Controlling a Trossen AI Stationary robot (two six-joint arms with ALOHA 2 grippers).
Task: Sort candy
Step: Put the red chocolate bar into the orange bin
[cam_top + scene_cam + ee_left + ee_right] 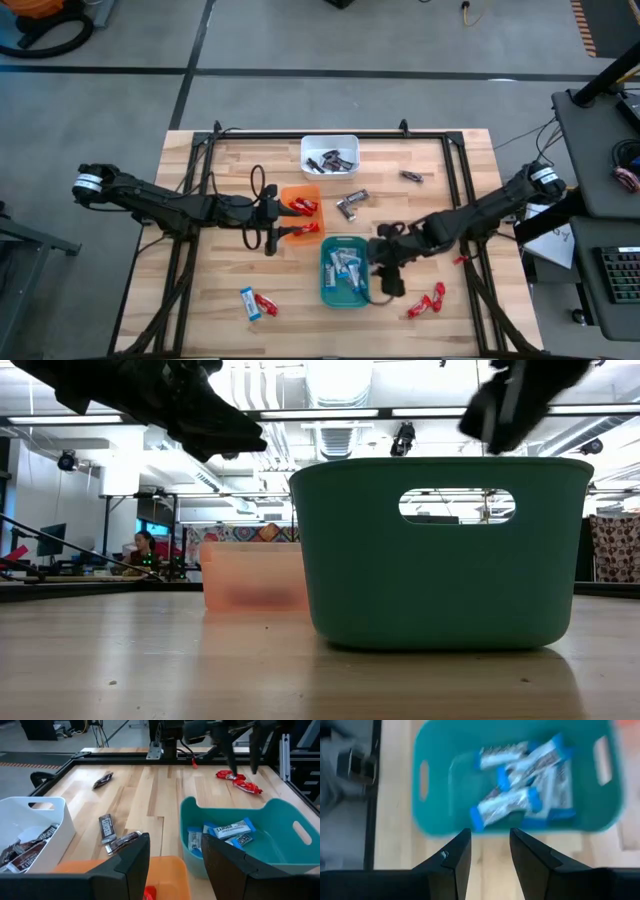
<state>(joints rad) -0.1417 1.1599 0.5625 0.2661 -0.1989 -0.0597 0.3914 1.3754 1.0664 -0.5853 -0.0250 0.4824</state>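
Note:
The candy lies in three trays and loose on the table. Red pieces sit in the orange tray [302, 215], blue-and-white ones in the teal tray [343, 272] [520, 795], and dark ones in the white tray [330, 153]. My left gripper [274, 222] [172, 870] hangs open at the orange tray's left edge, nothing between its fingers. My right gripper [384, 270] [490, 850] is open just right of the teal tray, tipped down toward it and holding nothing. Loose red candies [427, 300] [239, 779] lie on the wood near it.
Two dark-and-silver candies [352, 203] lie loose between the white and teal trays, and another [412, 176] lies farther right. A blue piece and a red piece [256, 303] lie near the front left. A black frame [455, 165] borders the tabletop.

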